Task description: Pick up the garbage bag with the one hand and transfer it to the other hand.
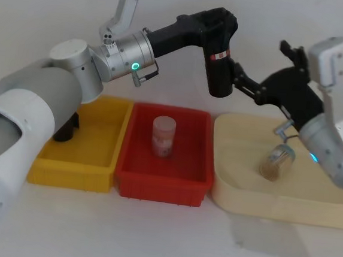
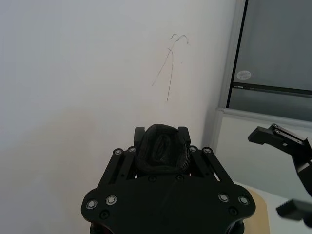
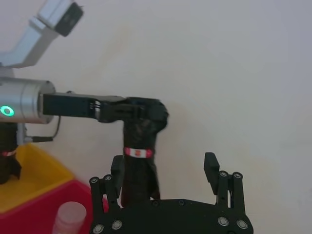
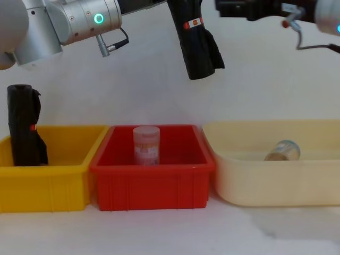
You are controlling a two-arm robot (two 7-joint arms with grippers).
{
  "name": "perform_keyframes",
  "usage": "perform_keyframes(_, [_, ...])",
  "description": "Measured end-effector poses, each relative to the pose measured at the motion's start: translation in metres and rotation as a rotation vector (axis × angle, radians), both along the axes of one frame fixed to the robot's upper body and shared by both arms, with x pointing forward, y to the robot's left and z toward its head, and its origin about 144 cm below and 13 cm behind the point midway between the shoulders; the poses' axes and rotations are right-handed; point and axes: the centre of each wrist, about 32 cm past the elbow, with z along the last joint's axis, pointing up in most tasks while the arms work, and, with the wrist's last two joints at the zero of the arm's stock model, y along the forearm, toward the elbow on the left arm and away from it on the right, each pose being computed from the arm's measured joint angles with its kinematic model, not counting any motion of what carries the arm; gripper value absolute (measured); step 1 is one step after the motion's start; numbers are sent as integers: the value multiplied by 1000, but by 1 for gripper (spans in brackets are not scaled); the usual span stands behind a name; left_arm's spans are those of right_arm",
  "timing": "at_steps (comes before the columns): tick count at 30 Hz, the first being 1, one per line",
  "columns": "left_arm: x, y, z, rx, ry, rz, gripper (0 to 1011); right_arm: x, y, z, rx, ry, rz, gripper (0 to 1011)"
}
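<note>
Clamping bag's top end: left gripper [image 1: 216, 24], fingers pressed together on it, high above red bin [image 1: 160, 190]. Bag [image 1: 222, 76] hangs near-upright over the bin's far edge, lower end free. Likely light, soft, crushable, slick plastic roll; best hold is mid-body, below label [image 1: 220, 56]. Right gripper [image 3: 164, 165], fingers apart, is above the cream tray's left part, to the right of the bag, which is not yet between its fingers; contact unclear.

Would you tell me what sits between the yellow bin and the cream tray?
The red bin, holding an upright jar, as head and chest views show.
</note>
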Motion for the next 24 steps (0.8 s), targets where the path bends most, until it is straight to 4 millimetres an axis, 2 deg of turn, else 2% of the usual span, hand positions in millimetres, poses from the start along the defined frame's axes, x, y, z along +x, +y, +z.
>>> perform_keyframes(7, [0,0,0,0,0,0,381,14,20,6,-70,1,34,1001])
perform_keyframes(24, [0,0,0,0,0,0,381,35,47,14,-203,63,29,1001])
